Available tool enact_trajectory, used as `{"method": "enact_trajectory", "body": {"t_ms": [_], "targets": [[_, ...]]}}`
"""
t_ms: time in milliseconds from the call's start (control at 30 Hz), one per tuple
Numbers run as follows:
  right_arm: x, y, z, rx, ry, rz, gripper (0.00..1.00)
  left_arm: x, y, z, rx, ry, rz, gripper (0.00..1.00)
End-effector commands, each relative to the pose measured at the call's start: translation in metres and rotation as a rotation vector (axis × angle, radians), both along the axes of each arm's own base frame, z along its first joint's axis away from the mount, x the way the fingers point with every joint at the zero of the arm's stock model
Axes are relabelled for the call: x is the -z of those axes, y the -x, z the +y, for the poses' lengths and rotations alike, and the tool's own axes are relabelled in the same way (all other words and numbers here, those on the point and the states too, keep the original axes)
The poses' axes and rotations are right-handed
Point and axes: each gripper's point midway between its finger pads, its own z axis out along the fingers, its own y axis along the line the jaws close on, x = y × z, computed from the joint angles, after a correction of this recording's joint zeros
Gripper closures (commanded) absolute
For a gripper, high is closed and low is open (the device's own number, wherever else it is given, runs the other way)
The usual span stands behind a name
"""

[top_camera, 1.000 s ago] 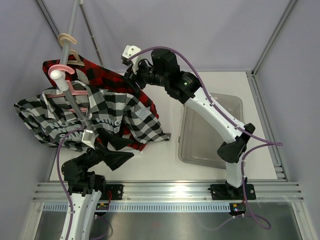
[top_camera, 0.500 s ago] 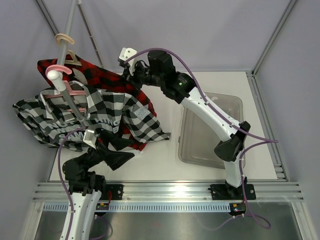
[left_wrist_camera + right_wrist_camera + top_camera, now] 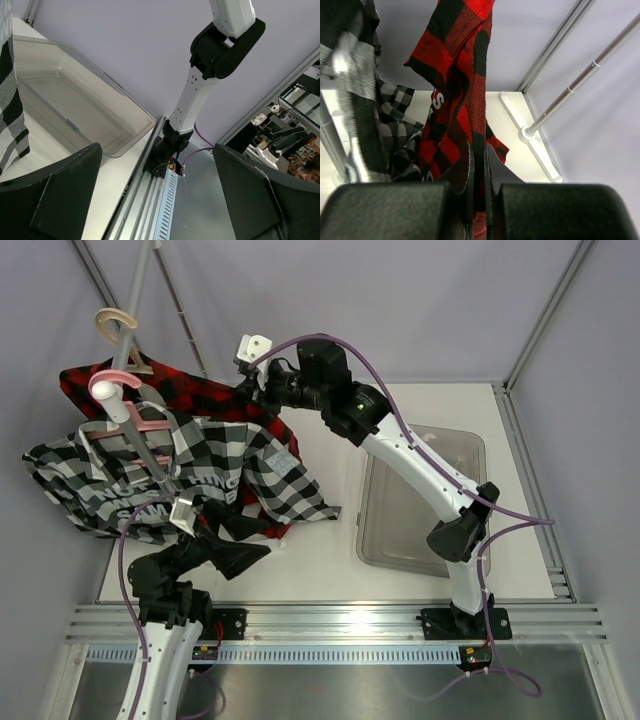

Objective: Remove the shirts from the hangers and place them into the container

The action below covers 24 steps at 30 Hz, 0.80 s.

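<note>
Red-and-black shirt [image 3: 190, 390] stretches sideways from rack pole [image 3: 140, 285] to pinching right hand [image 3: 479, 200].

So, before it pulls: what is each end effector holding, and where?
Right end effector pinches the red-and-black shirt by a fabric edge; left end effector holds nothing.

Matt woven cloth shirts [image 3: 225, 468]; container [image 3: 395, 528] glossy, perhaps plastic.

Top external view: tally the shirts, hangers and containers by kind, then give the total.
Shirts: 2 (red-and-black shirt, black-and-white shirt)
Hangers: 2 (pink hanger, beige hanger)
Containers: 1 (container)
Total: 5
</note>
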Motion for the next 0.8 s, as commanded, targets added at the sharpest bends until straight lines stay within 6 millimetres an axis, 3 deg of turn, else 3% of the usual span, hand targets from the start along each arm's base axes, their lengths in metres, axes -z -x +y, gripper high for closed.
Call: {"method": "enact_trajectory", "body": {"t_ms": [0, 200, 267, 300, 367, 400, 433, 533, 767], "targets": [[-0.075, 0.025, -0.005, -0.088, -0.122, -0.147, 1.0, -0.003, 0.006, -0.002, 0.03, -0.002, -0.035, 0.01], [-0.109, 0.038, -0.013, -0.109, -0.208, -0.18, 1.0, -0.002, 0.008, -0.002, 0.033, 0.002, -0.035, 0.01], [-0.105, 0.041, -0.01, -0.135, -0.2, -0.156, 1.0, -0.003, 0.009, -0.002, 0.038, 0.001, -0.037, 0.01], [-0.117, 0.045, -0.012, -0.143, -0.22, -0.168, 1.0, -0.003, 0.01, -0.002, 0.038, 0.001, -0.04, 0.01], [-0.097, 0.04, 0.001, -0.164, -0.183, -0.127, 1.0, -0.004, 0.01, -0.002, 0.034, 0.004, -0.043, 0.01], [-0.108, 0.042, -0.001, -0.17, -0.205, -0.144, 1.0, -0.004, 0.01, -0.001, 0.033, 0.005, -0.045, 0.01], [-0.095, 0.036, 0.007, -0.174, -0.193, -0.115, 1.0, -0.005, 0.011, -0.001, 0.033, 0.006, -0.049, 0.01], [-0.088, 0.029, 0.017, -0.18, -0.205, -0.101, 1.0, -0.005, 0.011, -0.001, 0.031, 0.007, -0.048, 0.01], [-0.072, -0.003, 0.016, -0.167, -0.237, -0.019, 1.0, -0.005, 0.009, -0.001, 0.021, -0.016, -0.049, 0.01]]}}
